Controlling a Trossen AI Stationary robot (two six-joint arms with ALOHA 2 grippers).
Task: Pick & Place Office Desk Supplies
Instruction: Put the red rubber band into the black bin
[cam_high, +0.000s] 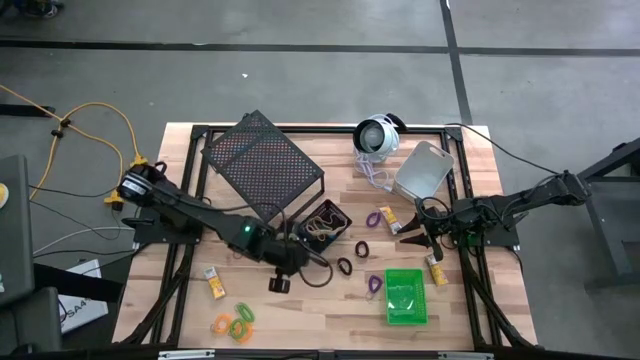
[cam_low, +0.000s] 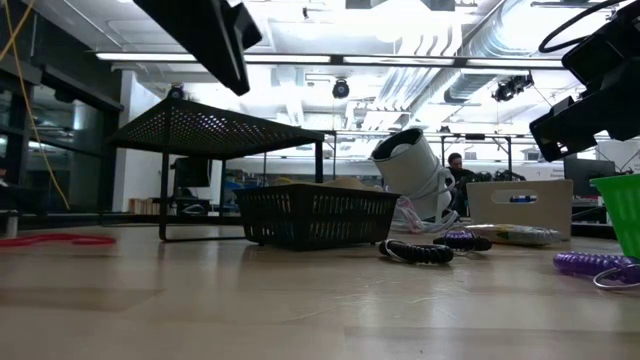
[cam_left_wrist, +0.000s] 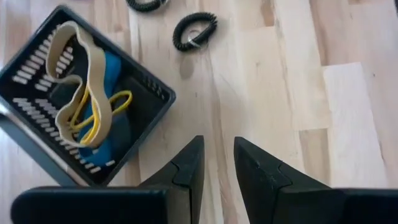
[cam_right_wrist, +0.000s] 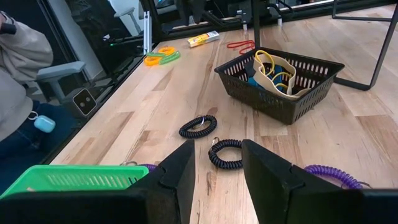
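Right gripper (cam_right_wrist: 217, 180) empty, jaws parted narrow, hovering. Black coil loop (cam_right_wrist: 225, 153) lies flat straight ahead of the gap, second black loop (cam_right_wrist: 198, 126) just beyond. Left gripper (cam_left_wrist: 217, 174) also empty, narrow gap, beside the black bin (cam_left_wrist: 37, 81); right looks better lined up

A smooth grey concrete floor (cam_high: 320, 70), crossed by dark seams, surrounds the pale butcher-block wooden table (cam_high: 480, 160). A yellow cable (cam_high: 100, 125) loops over the floor to the left of the table. Seen level across the tabletop, the far room has a white ceiling with long bright strip lights (cam_low: 300, 58) and silver round ventilation ducts (cam_low: 450, 60) on the right. Dark-framed glass panels (cam_low: 60, 150) stand at the left. Beyond one table edge a person in a light grey sleeve (cam_right_wrist: 22, 56) sits beside a grey chair (cam_right_wrist: 62, 78).
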